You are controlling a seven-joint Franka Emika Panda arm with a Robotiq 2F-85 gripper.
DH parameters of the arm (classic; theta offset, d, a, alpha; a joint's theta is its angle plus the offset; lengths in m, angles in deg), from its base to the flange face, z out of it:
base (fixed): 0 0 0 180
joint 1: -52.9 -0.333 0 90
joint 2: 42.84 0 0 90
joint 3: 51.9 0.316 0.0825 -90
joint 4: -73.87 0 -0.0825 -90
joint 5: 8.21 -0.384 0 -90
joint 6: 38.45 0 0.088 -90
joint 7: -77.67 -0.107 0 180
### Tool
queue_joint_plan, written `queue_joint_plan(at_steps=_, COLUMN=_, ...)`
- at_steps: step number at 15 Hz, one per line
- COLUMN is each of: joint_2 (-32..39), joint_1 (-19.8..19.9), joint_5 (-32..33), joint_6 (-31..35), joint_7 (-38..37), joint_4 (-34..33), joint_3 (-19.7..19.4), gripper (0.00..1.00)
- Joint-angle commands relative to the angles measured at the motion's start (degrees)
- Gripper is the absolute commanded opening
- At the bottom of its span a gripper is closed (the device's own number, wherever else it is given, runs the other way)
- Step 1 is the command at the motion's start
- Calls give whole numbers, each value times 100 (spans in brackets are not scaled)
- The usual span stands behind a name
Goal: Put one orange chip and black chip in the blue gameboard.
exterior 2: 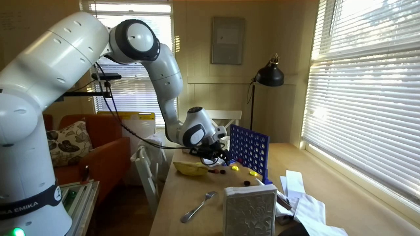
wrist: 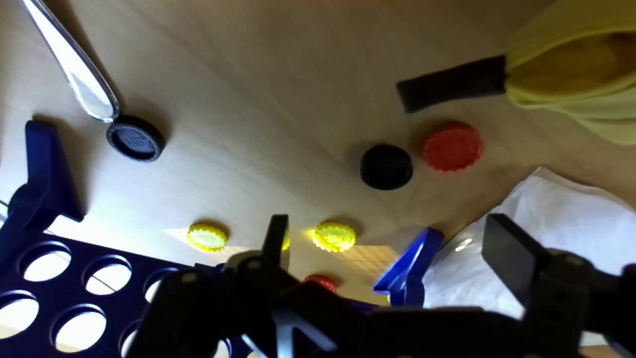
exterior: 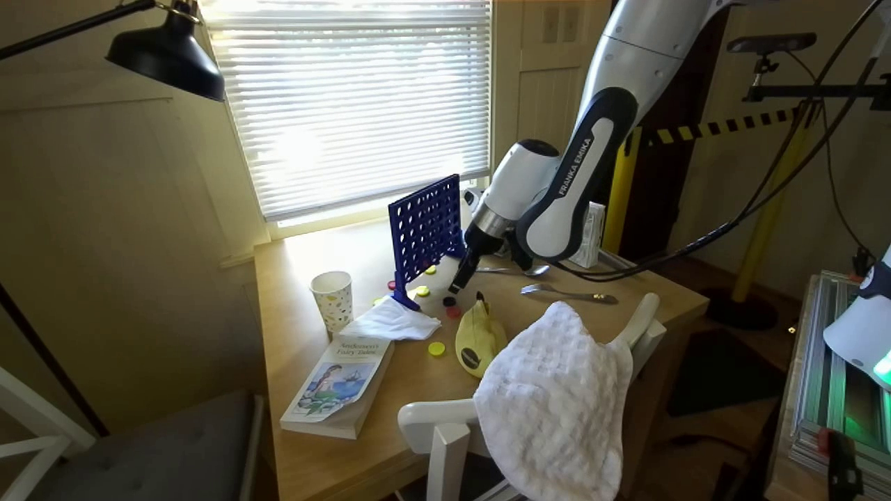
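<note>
The blue gameboard (exterior: pixel 426 228) stands upright on the table; it also shows in an exterior view (exterior 2: pixel 249 149) and at the lower left of the wrist view (wrist: pixel 69 293). A black chip (wrist: pixel 386 167) lies beside a red chip (wrist: pixel 452 146), near the banana's dark stem. No chip looks plainly orange. Another black chip (wrist: pixel 135 138) lies by a spoon handle. A second red chip (wrist: pixel 322 282) is partly hidden behind my gripper. My gripper (wrist: pixel 387 226) is open and empty, its fingers wide apart above the table. It hangs near the black and red pair and beside the board in both exterior views (exterior: pixel 456 285) (exterior 2: pixel 226 159).
Yellow chips (wrist: pixel 334 235) (wrist: pixel 207 236) lie near the board's base. A yellow banana (exterior: pixel 480 337), a white napkin (exterior: pixel 393 320), a patterned cup (exterior: pixel 332 300), a book (exterior: pixel 337 386) and a fork (exterior: pixel 567 293) lie around. A white box (exterior 2: pixel 249 209) stands at the table's near end.
</note>
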Motion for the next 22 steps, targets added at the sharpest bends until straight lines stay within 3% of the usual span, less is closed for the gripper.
queue_joint_plan(at_steps=1, joint_2=245, joint_1=473, joint_5=183, joint_6=-148, joint_7=-135, joint_4=-430, joint_3=395, gripper=100)
queue_joint_plan(at_steps=5, joint_2=376, joint_1=966, joint_5=250, joint_6=-533, joint_7=-87, joint_4=-687, joint_3=958, gripper=100)
queue_joint_plan(at_steps=8, joint_2=422, joint_1=1136, joint_5=278, joint_6=-387, joint_7=-54, joint_4=-713, joint_3=1171, gripper=100)
queue_joint_plan(at_steps=9, joint_2=279, joint_1=958, joint_5=211, joint_6=-431, joint_7=-154, joint_4=-554, joint_3=963, gripper=100)
queue_joint_plan(at_steps=11, joint_2=298, joint_1=1018, joint_5=225, joint_6=-431, joint_7=-148, joint_4=-581, joint_3=1046, gripper=100)
queue_joint_plan(at_steps=13, joint_2=355, joint_1=258, joint_5=-327, joint_6=-388, joint_7=-880, joint_4=-704, joint_3=250, gripper=100)
queue_joint_plan(at_steps=16, joint_2=496, joint_1=-256, joint_5=-748, joint_6=-489, joint_7=-1661, joint_4=-792, joint_3=-267, gripper=100)
queue_joint_plan(at_steps=18, joint_2=586, joint_1=-521, joint_5=-987, joint_6=-570, joint_7=-2043, joint_4=-858, joint_3=-466, gripper=100)
queue_joint_plan(at_steps=22, joint_2=781, joint_1=-736, joint_5=-1149, joint_6=-695, joint_7=-2463, joint_4=-1046, joint_3=-510, gripper=100)
